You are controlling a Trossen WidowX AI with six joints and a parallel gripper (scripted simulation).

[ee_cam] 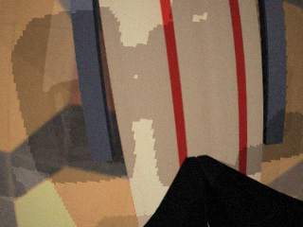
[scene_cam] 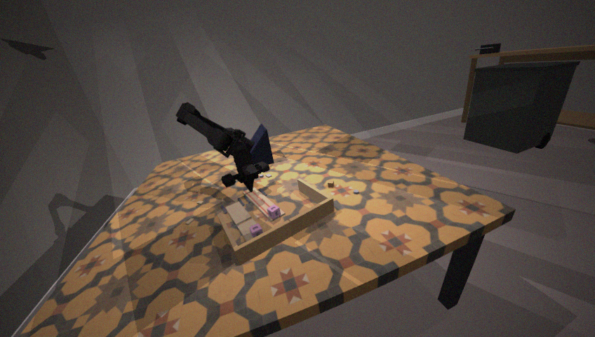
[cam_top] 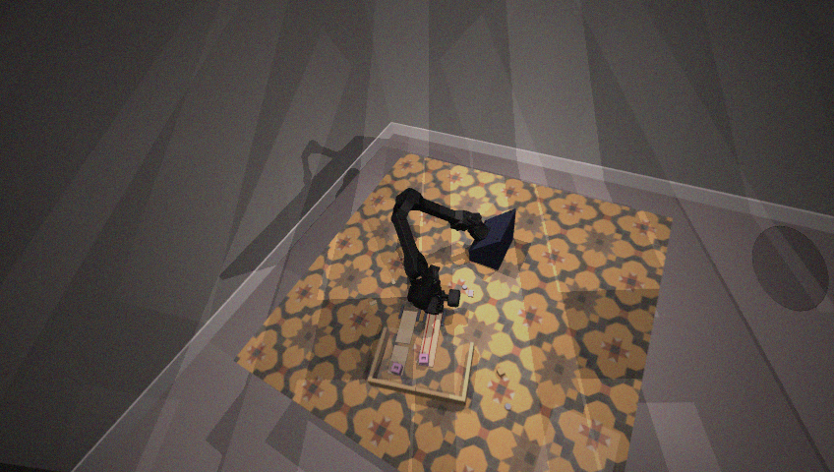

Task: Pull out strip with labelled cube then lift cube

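A cream strip with two red lines [cam_top: 436,333] [scene_cam: 259,201] [ee_cam: 208,85] runs lengthwise in the tray, with a pink-purple cube [cam_top: 423,358] [scene_cam: 273,212] at its far end. Beside it, a plain beige strip [cam_top: 406,328] [scene_cam: 237,213] shows a break across it. Its far piece [cam_top: 399,353] bears another pink-purple cube [cam_top: 395,368] [scene_cam: 255,229]. Both cubes have dark marks, too small to read. My gripper [scene_cam: 251,190] [ee_cam: 196,166] is open, its fingers on either side of the near part of the red-lined strip. I cannot tell if they touch it. The arm hides the near strip ends in the top view.
The wooden tray [cam_top: 418,390] [scene_cam: 288,230] has walls left, right and at the far end. My blue gripper fingers flank the red-lined strip. A navy wedge [cam_top: 494,239] [scene_cam: 262,146] stands behind the arm. A small brown block [cam_top: 501,372] [scene_cam: 330,184] lies outside the tray.
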